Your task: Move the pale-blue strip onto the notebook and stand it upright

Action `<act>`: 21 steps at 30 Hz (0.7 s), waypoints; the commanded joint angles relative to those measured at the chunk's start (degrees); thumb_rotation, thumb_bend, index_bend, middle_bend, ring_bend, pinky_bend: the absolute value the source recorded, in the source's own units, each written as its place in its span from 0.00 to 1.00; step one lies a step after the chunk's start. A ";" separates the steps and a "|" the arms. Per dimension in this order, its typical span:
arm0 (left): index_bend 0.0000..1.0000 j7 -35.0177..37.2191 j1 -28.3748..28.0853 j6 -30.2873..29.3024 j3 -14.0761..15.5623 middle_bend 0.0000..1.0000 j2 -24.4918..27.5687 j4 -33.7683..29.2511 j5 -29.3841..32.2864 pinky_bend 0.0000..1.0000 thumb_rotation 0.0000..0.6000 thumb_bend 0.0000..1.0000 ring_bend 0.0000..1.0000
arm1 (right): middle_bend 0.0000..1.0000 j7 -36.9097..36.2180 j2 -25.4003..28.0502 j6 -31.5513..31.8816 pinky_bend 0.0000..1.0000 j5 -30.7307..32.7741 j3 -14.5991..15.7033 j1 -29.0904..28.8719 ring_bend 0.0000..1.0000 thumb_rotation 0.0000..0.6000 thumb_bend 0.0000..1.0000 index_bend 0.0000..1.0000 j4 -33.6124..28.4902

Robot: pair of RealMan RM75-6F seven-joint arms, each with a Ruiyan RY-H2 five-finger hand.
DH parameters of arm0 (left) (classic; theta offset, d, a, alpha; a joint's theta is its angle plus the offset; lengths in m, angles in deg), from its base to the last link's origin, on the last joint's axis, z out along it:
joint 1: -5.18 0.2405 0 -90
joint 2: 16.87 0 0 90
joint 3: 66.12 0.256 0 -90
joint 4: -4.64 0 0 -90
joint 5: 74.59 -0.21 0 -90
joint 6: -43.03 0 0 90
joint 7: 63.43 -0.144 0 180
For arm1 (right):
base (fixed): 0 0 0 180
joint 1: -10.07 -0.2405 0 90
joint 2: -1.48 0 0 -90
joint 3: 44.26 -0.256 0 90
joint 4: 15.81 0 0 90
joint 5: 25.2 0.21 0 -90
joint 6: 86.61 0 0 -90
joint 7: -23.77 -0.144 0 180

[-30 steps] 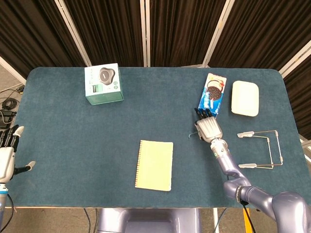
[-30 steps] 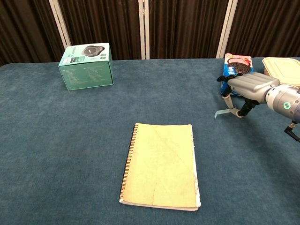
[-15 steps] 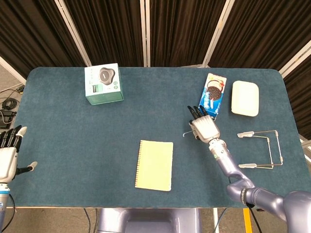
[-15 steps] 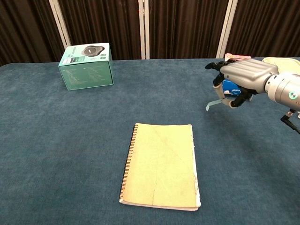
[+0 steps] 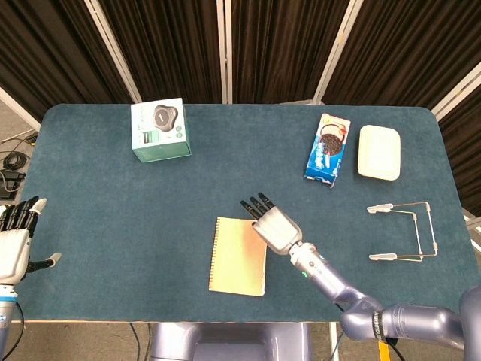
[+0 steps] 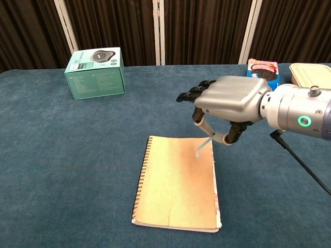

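A yellow spiral notebook lies flat near the table's front middle. My right hand hovers over the notebook's far right corner, palm down. It pinches a thin pale-blue strip that hangs down at a slant, its lower end close above the page. In the head view the hand hides the strip. My left hand waits at the table's left edge with fingers apart and nothing in it.
A teal box stands at the back left. A blue biscuit pack and a cream lidded container lie at the back right. A wire frame rests right of the notebook.
My right hand has carried the strip from beside the biscuit pack leftward and nearer, to above the notebook's far right corner. The left hand barely shifted.
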 commanded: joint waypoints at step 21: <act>0.00 2.78 0.39 -0.54 0.63 0.00 1.34 -0.37 -1.86 0.00 1.00 0.00 0.00 | 0.00 3.97 -4.69 8.67 0.00 6.70 2.71 -4.87 0.00 1.00 0.16 0.00 -4.19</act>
